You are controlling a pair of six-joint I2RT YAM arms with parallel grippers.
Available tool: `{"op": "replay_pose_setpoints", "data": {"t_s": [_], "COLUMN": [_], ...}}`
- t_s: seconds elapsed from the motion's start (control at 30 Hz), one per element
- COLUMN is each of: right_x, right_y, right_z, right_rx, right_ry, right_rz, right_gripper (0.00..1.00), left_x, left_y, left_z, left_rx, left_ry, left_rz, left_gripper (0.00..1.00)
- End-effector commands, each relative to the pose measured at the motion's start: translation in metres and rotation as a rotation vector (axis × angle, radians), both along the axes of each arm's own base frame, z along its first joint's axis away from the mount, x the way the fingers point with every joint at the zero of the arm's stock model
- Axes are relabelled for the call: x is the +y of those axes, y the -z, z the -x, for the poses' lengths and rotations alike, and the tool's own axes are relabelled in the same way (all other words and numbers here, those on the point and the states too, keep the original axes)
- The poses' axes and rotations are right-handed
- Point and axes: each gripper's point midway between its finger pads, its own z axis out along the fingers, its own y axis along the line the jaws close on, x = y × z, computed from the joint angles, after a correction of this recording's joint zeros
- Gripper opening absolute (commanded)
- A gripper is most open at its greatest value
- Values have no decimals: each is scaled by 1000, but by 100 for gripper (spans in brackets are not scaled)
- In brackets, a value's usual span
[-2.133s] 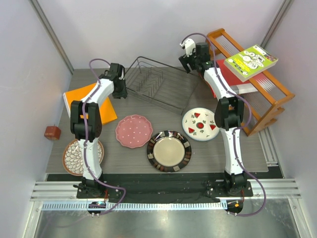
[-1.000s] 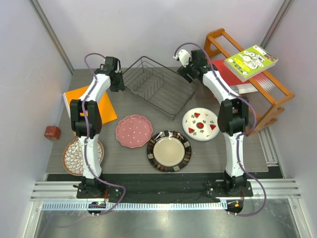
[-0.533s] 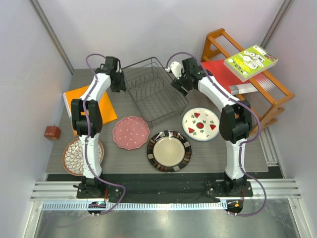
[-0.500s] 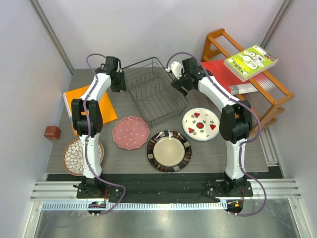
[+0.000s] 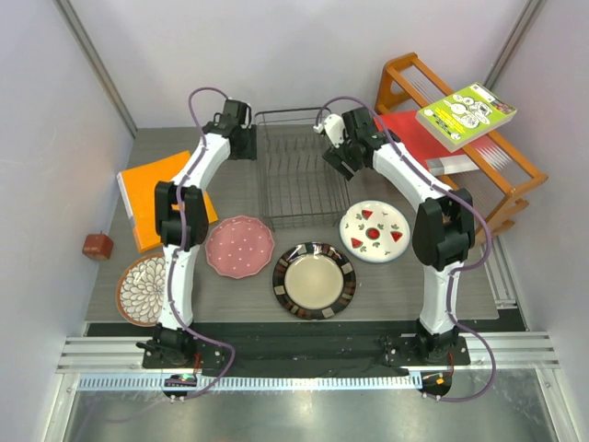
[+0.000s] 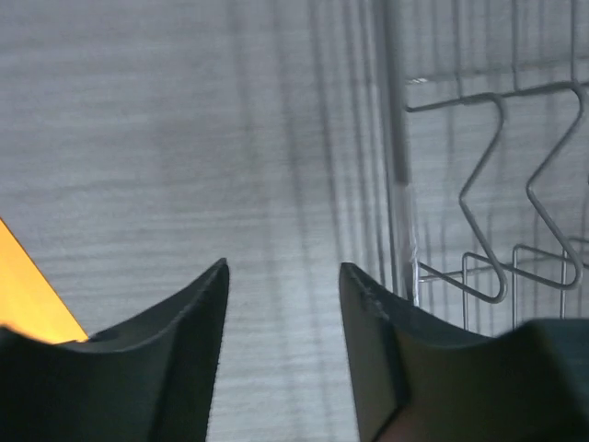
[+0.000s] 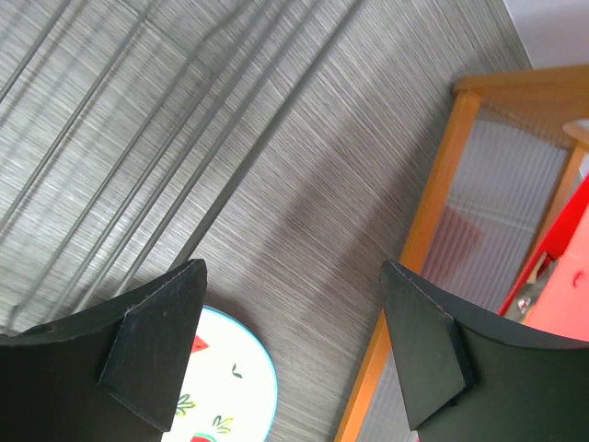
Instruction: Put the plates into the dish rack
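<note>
Top external shows four plates (image 5: 313, 281) lying flat near of the dish rack (image 5: 296, 175). My left gripper (image 6: 283, 276) and right gripper (image 7: 293, 272) flank it, spread, empty. Rigid, slick, breakable: I'd pinch a rim.

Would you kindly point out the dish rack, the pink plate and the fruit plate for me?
dish rack (image 5: 296, 180): top view, on its bare wire floor.
pink plate (image 5: 239, 247): top view, on the dotted middle.
fruit plate (image 5: 374, 230): top view, on the white middle.
</note>
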Motion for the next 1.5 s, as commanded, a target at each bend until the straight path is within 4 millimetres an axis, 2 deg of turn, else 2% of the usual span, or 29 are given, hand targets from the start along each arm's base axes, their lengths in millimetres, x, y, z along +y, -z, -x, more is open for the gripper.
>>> {"op": "replay_pose_setpoints", "data": {"t_s": [0.0, 0.03, 0.07, 0.1, 0.13, 0.17, 0.23, 0.27, 0.3, 0.37, 0.47, 0.53, 0.67, 0.7, 0.73, 0.87, 1.0, 1.03, 1.07, 1.13, 1.17, 1.2, 1.23, 1.27, 1.3, 1.47], "right_x": [37, 39, 40, 43, 44, 46, 49, 50, 51, 52, 47, 51, 55, 55, 55, 51, 46, 44, 46, 46, 49, 49, 50, 52, 51, 46], "right_y": [-13, -14, -5, -13, -10, -3, -8, 1, -5, -4, -12, -27, -40, -38, -38, -14, 2, 4, 1, 10, 4, 14, 14, 6, 16, 2], "right_z": [4, 1, -4, -12, -17, -22, -34, -41, -48, -56, -72, -73, -71, -71, -71, -73, -83, -85, -89, -95, -101, -105, -109, -116, -121, -147], "right_rx": [1, -5, 5, -21, -25, -22, -52, -51, -73, -90, -148, -170, -185, -180, -180, -154, -155, -155, -171, -170, -192, -188, -198, -227, -227, -338], "right_ry": [-43, -40, -32, -27, -20, -14, -6, -1, 9, 16, 68, 62, 44, 43, 35, 40, 52, 58, 58, 58, 57, 61, 62, 62, 68, 110], "right_rz": [-119, -125, -119, -129, -127, -122, -124, -116, -116, -113, -104, -152, -194, -193, -188, -132, -82, -76, -77, -71, -80, -70, -71, -76, -56, -57], "right_gripper": [83, 83, 83, 83, 83, 83, 84, 84, 84, 84, 85, 85, 85, 85, 85, 85, 85, 85, 85, 85, 85, 86, 86, 86, 87, 89], "left_x": [-45, -45, -43, -42, -41, -40, -41, -46, -47, -52, -39, -22, 7, 22, 29, 63, 98, 104, 108, 116, 118, 117, 117, 117, 117, 119], "left_y": [-26, -27, -27, -28, -24, -33, -36, -38, -37, -37, -51, -75, -116, -144, -136, -166, -187, -199, -192, -192, -188, -187, -184, -182, -175, -166], "left_z": [-26, -30, -34, -37, -41, -47, -54, -58, -60, -63, -67, -64, -49, -41, -34, -4, 25, 33, 39, 46, 52, 54, 57, 59, 61, 64], "left_rx": [-150, -165, -175, -186, -193, -222, -246, -258, -264, -277, -316, -351, -395, -436, -418, -431, -438, -461, -446, -442, -432, -428, -422, -419, -401, -380], "left_ry": [70, 65, 58, 53, 50, 52, 58, 72, 75, 80, 12, -54, -115, -143, -162, -223, -289, -297, -307, -322, -325, -324, -323, -321, -317, -310], "left_rz": [15, 11, -4, -12, -19, -27, -27, -21, -15, -9, -70, -92, -41, -16, 0, 21, 29, 33, 26, 21, 17, 21, 20, 19, 17, -5], "left_gripper": [56, 58, 59, 60, 62, 63, 64, 65, 65, 66, 67, 70, 73, 74, 74, 75, 75, 75, 75, 75, 75, 75, 75, 75, 75, 75]}}
